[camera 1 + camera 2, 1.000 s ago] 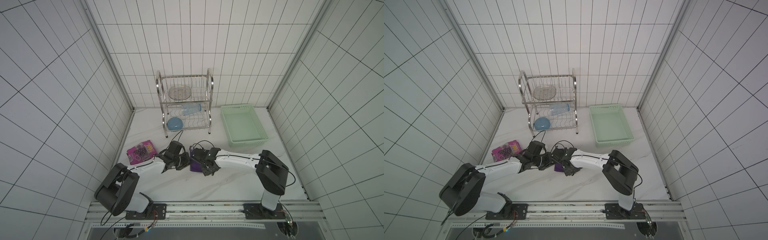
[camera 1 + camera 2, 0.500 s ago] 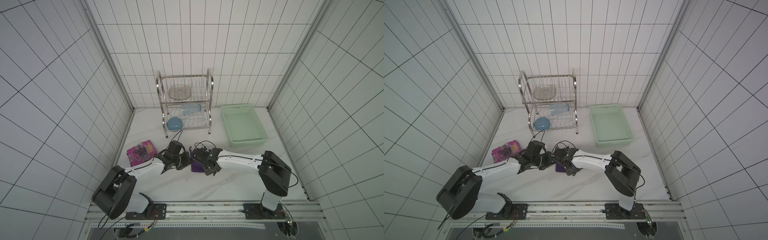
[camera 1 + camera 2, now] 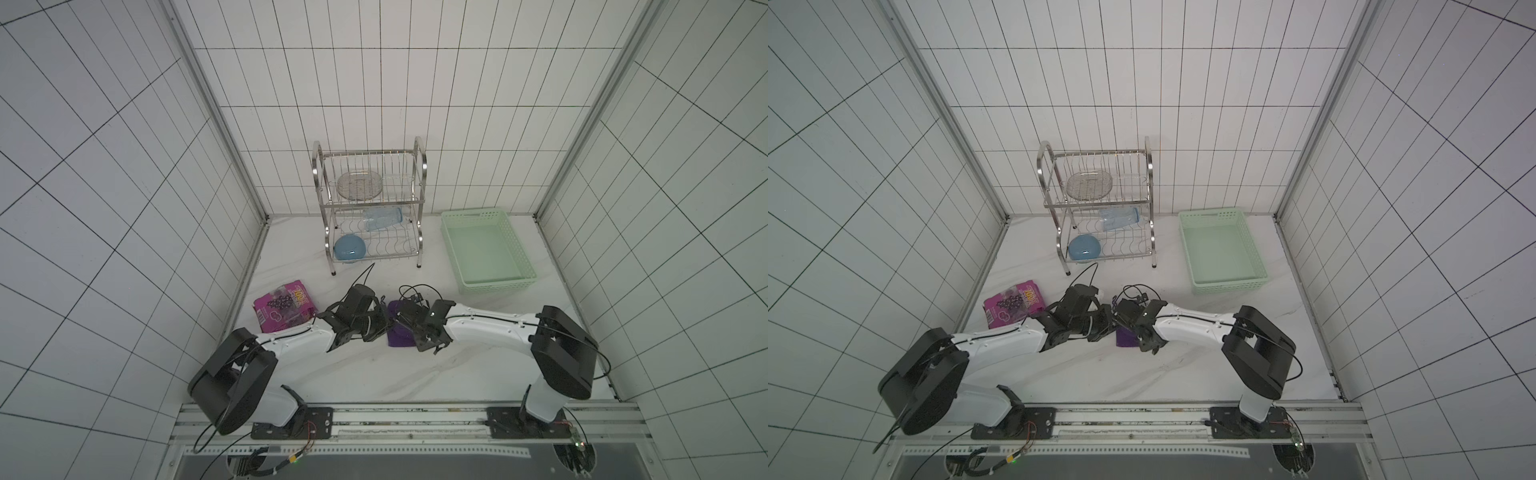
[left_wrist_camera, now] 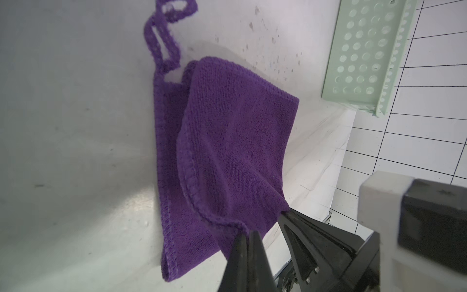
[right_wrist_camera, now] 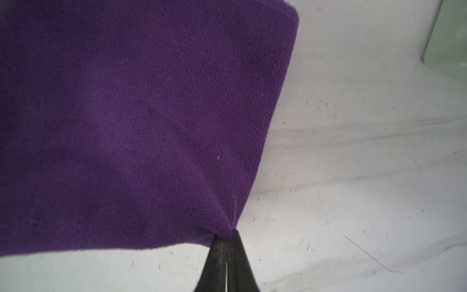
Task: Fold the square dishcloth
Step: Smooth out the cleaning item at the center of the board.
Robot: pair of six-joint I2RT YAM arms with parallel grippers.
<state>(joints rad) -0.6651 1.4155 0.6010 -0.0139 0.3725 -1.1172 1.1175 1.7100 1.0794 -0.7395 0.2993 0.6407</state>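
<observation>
Cloth [image 4: 227,141] lies on the table [image 3: 374,374] between both arms, with the rack [image 3: 422,174] at its 12 o'clock, the basket [image 3: 492,286] at 2 and the packet [image 3: 282,311] at 9. We see an upper layer doubled over a lower one, and the loop [image 4: 163,66] trails from the far corner. The left gripper [image 4: 249,233] is clamped on the hemmed near corner, and the right gripper [image 5: 226,239] is pinched on the corner beside it. We judge a further fold is in hand. Next we would lift both corners evenly and carry them across, keeping the edge taut.
</observation>
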